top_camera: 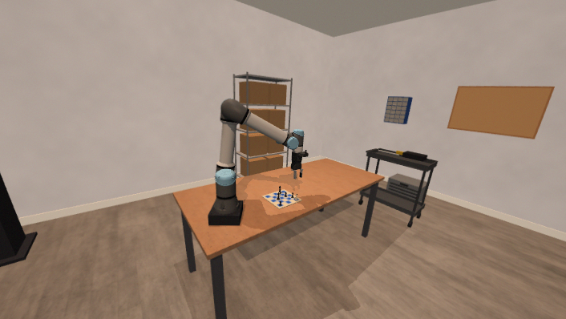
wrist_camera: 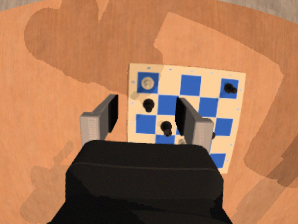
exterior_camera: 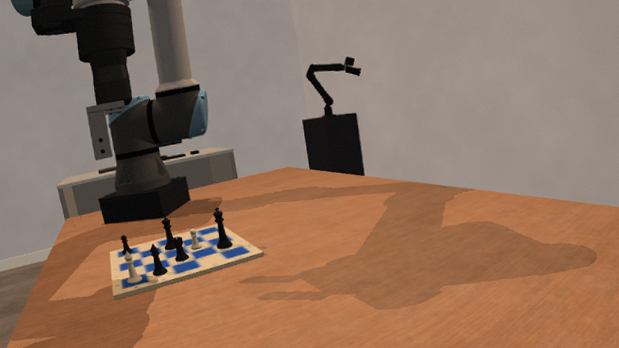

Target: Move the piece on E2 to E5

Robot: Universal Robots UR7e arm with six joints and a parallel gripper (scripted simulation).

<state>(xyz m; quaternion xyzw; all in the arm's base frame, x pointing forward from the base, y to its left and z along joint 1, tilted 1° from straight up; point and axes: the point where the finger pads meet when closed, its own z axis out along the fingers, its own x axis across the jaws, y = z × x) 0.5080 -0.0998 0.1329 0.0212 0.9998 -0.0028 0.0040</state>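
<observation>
The small blue-and-cream chessboard (top_camera: 265,196) (exterior_camera: 213,266) (wrist_camera: 186,70) lies on the wooden table (top_camera: 329,180) (exterior_camera: 368,321). Several black pieces and two white ones stand upright on it, among them a tall black king (exterior_camera: 221,228), a white pawn (exterior_camera: 194,238) and a white piece (exterior_camera: 131,267) (wrist_camera: 148,83) at a board corner. The square labels are too small to read, so I cannot tell which piece is on E2. My gripper (top_camera: 297,175) (wrist_camera: 146,107) is open and empty. It hangs well above the board, and in the wrist view a black piece (wrist_camera: 149,104) shows far below between the fingers.
The arm's base (top_camera: 225,212) (exterior_camera: 144,204) stands on the table behind the board. A metal shelf with boxes (top_camera: 262,120), a cart (top_camera: 401,180) and a black pedestal with a small arm (exterior_camera: 332,143) stand off the table.
</observation>
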